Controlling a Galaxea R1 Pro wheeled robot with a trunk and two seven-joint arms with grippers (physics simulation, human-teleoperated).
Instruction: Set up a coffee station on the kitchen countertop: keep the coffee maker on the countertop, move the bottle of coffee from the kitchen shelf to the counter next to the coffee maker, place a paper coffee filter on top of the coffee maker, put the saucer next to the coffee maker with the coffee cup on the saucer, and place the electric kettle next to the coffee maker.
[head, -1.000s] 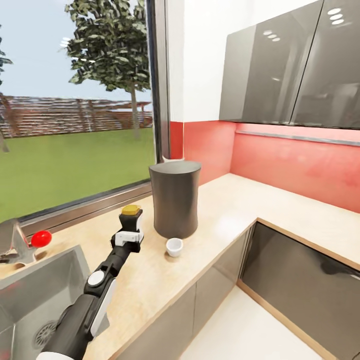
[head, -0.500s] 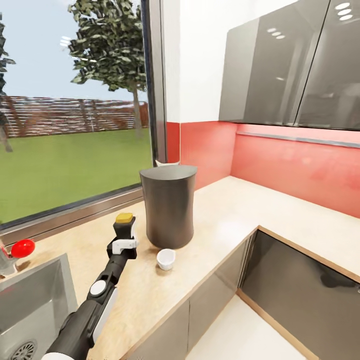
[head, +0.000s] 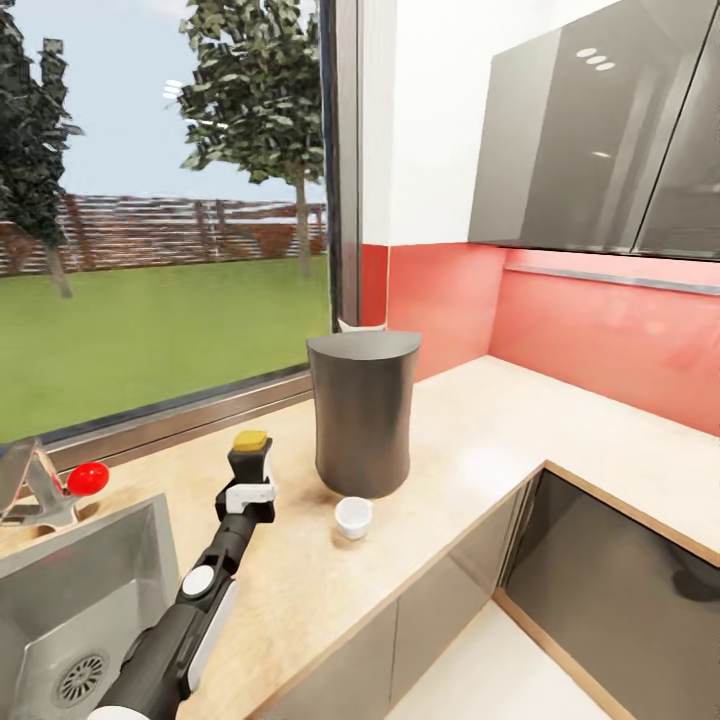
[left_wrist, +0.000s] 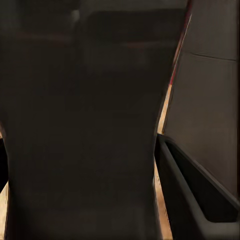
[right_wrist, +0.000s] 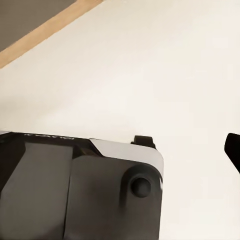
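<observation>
The dark grey coffee maker (head: 363, 415) stands on the light wood kitchen countertop (head: 470, 440) by the window. Just in front of it sits the small white coffee cup (head: 353, 517), directly on the counter. Left of the coffee maker, my left gripper (head: 250, 468) is shut on the bottle of coffee (head: 250, 441), whose yellow lid shows above the fingers. Whether the jar touches the counter I cannot tell. In the left wrist view the jar's dark body (left_wrist: 80, 130) sits between the fingers (left_wrist: 200, 200). A dark tip (right_wrist: 233, 150) shows at the edge of the right wrist view.
A steel sink (head: 60, 600) is inset at the left, with a faucet carrying a red knob (head: 88, 478). A large window runs behind the counter. Grey upper cabinets (head: 590, 130) hang over a red backsplash. A dark appliance front (head: 620, 590) sits under the corner counter.
The head camera has swung, shifting the whole picture. My left gripper still holds the bottle left of the coffee maker, in about the same place on the counter.
</observation>
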